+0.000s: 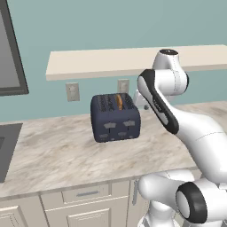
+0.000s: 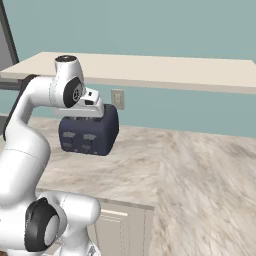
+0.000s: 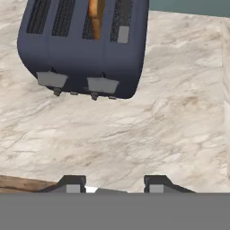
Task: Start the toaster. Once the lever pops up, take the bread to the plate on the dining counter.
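Navy-blue toaster [image 1: 115,118] sits on the marble counter [image 1: 66,155] below a pale shelf [image 1: 97,62], near two wall sockets [image 1: 72,91]; a golden-brown bread slice [image 1: 119,102] stands in one of its slots, second from the right in the hand view; the gripper [image 3: 114,184] hovers above the counter in front of the toaster, fingers partly apart, holding nothing.
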